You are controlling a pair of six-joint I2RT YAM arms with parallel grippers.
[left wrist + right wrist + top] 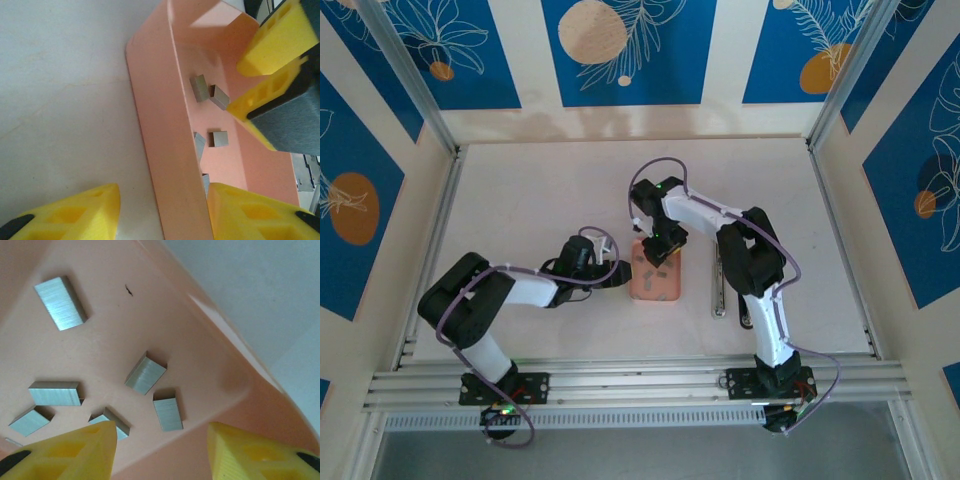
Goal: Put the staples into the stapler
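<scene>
**Operator:** How far along?

**Spotter:** You're at the very start, by my reckoning; the staples (145, 372) all lie loose on the floor of the pink tray (655, 292), mid-frame in the top view; none is lifted.

**Operator:** And the jaws?

**Spotter:** Your right jaws hang over the tray, parted, with nothing between them; in the right wrist view several strips sit just above their yellow fingers (65, 452). Your left jaws stand open too, straddling the tray's left wall; one finger is outside over the tabletop (60, 100), the other inside; I can't tell whether either touches the wall.

**Operator:** The stapler?

**Spotter:** What looks like it, a slim metal bar (720, 285), lies right of the tray and apart from it; I see no strip in it. You have yet to pick a strip, carry it across and seat it.
</scene>
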